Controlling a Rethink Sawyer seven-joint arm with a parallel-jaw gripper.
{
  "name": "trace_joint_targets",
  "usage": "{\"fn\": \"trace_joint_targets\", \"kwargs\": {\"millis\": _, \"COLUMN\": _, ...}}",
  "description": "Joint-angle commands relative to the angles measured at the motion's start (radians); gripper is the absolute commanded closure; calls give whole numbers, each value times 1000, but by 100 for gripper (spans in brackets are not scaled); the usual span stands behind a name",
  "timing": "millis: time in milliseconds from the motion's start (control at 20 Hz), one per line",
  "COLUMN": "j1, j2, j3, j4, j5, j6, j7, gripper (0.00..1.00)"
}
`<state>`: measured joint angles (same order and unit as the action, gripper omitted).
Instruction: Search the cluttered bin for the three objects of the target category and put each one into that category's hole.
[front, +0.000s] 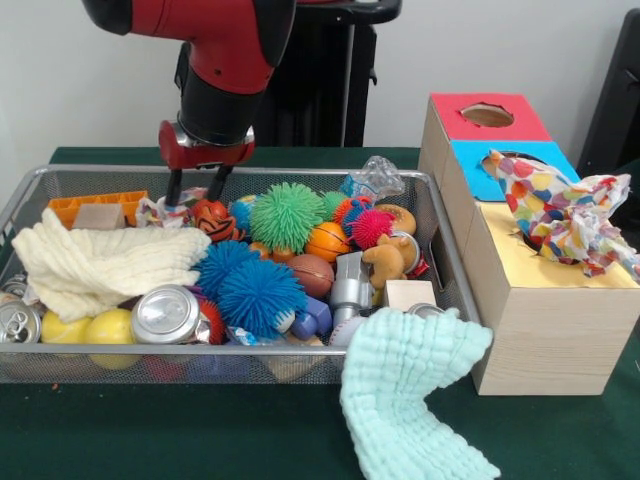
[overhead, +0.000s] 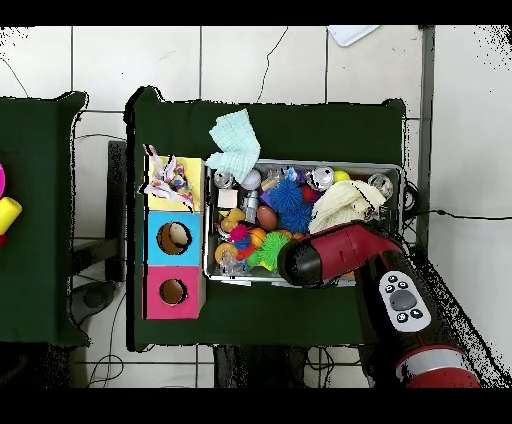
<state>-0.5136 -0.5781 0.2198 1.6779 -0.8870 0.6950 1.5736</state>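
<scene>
The wire mesh bin (front: 60, 362) is full of toys, and it also shows in the overhead view (overhead: 300, 164). My gripper (front: 194, 200) reaches down into its far left part, fingers (front: 174, 190) spread apart. They straddle the edge of a crumpled whitish wrapper with coloured patches (front: 160, 211) next to an orange striped ball (front: 213, 220). More crumpled multicoloured wrapper (front: 562, 210) lies on the yellow end of the wooden box (front: 545, 330), over its hole. It also shows in the overhead view (overhead: 170, 182). There the arm (overhead: 335, 255) hides the gripper.
A cream knit cloth (front: 100, 262) lies at the bin's left. A mint cloth (front: 410, 400) hangs over the near right corner. Spiky balls (front: 285, 215), cans (front: 165, 315) and small balls fill the bin. The box also has a blue hole (overhead: 172, 238) and a red hole (front: 487, 115).
</scene>
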Motion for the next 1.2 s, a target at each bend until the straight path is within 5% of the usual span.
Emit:
{"fn": "trace_joint_targets", "kwargs": {"millis": 50, "j1": 12, "j2": 49, "j3": -15, "j4": -96, "j5": -98, "j6": 61, "j7": -133, "gripper": 0}}
{"fn": "trace_joint_targets", "kwargs": {"millis": 600, "j1": 22, "j2": 128, "j3": -21, "j4": -153, "j5": -119, "j6": 68, "j7": -110, "gripper": 0}}
{"fn": "trace_joint_targets", "kwargs": {"millis": 1200, "j1": 2, "j2": 251, "j3": -24, "j4": -198, "j5": -17, "j6": 128, "j7": -62, "gripper": 0}}
